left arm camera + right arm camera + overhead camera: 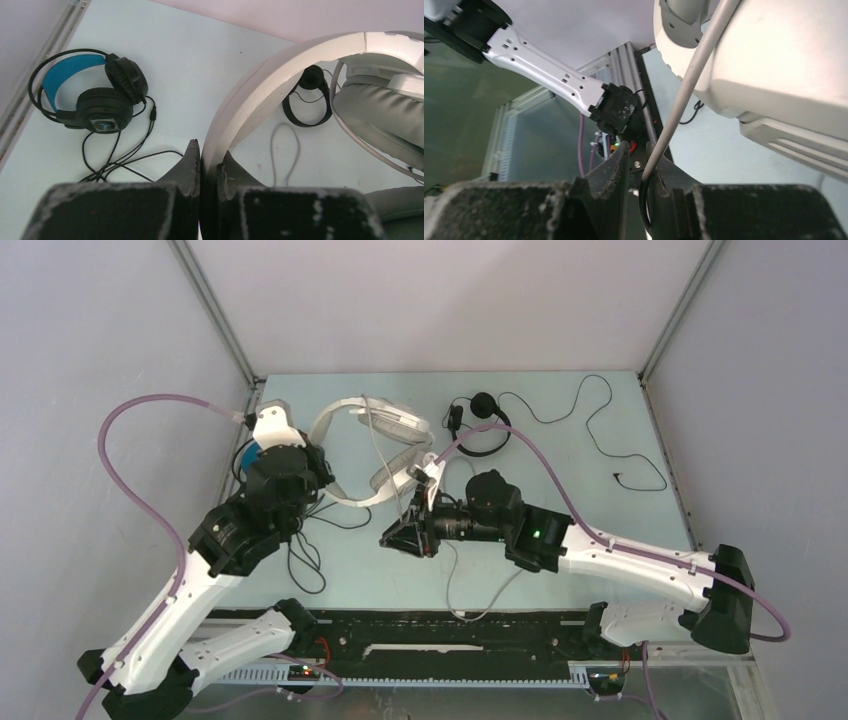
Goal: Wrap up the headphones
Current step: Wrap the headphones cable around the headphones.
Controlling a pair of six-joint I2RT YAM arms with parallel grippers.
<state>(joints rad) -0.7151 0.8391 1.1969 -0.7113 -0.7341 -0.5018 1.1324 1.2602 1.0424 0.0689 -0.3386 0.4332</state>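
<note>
The white headband (280, 75) is clamped by the left gripper (209, 152). The grey cable (684, 87) is flanked by the narrowly parted right gripper (636, 150).

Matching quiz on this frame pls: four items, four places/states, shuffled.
1. white headset
2. blue-lined black headset
3. thin black headset
4. grey cable

A. lying free at the far side of the table
B. running between the fingers of the right pincer
C. headband clamped in the left pincer
D. lying free near the side wall

Pairs: 1-C, 2-D, 3-A, 4-B
</note>
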